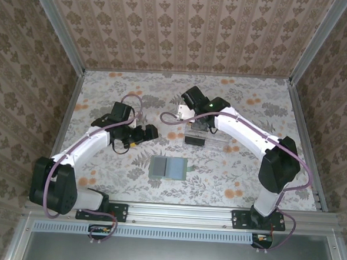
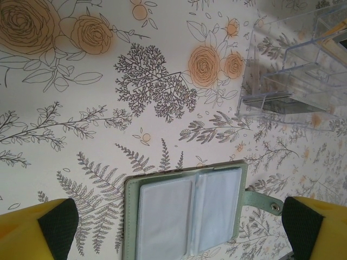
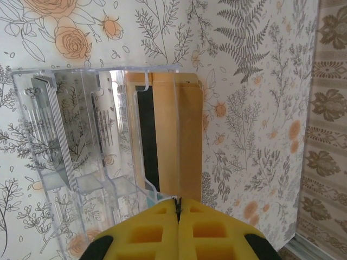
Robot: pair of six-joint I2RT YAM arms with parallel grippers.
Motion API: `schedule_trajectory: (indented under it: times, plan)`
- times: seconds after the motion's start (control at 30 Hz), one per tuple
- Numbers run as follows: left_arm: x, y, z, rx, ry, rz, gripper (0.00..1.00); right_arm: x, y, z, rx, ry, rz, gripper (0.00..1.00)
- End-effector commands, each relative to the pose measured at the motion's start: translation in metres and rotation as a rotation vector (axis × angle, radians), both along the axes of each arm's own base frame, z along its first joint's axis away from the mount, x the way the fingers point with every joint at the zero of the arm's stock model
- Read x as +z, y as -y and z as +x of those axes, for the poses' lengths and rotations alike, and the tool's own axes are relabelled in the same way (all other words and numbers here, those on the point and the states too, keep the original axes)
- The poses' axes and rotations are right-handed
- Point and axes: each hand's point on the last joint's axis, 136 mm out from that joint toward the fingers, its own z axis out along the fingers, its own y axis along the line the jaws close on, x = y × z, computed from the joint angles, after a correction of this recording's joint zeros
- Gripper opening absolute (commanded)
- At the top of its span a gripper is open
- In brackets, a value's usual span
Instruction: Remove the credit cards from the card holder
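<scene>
The card holder lies open on the desk, near the left gripper, whose fingers are spread wide with nothing between them. The right gripper is pressed together at the clear tray, where a tan-orange card sits in a compartment.

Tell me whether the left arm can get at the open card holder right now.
Probably yes. The left end effector is open, and the card holder lies flat and uncovered on the table just ahead of it; the clear plastic tray stands apart.
</scene>
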Motion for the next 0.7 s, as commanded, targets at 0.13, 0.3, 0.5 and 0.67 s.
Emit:
schedule_trajectory:
  times: [0.13, 0.3, 0.5, 0.67]
  plan:
    - [0.008, 0.001, 0.004, -0.019, 0.014, -0.010, 1.00, -0.012, 0.004, 0.012, -0.014, -0.004, -0.020, 0.00]
    - [0.008, 0.000, 0.004, -0.017, 0.014, -0.011, 1.00, -0.019, 0.005, 0.008, -0.019, -0.036, -0.013, 0.00]
    - [0.006, 0.000, 0.004, -0.014, 0.010, -0.011, 1.00, -0.031, 0.005, 0.001, -0.013, -0.085, -0.013, 0.00]
    - [0.004, -0.001, 0.004, -0.012, 0.005, -0.011, 1.00, -0.039, 0.006, 0.001, -0.019, -0.102, -0.023, 0.00]
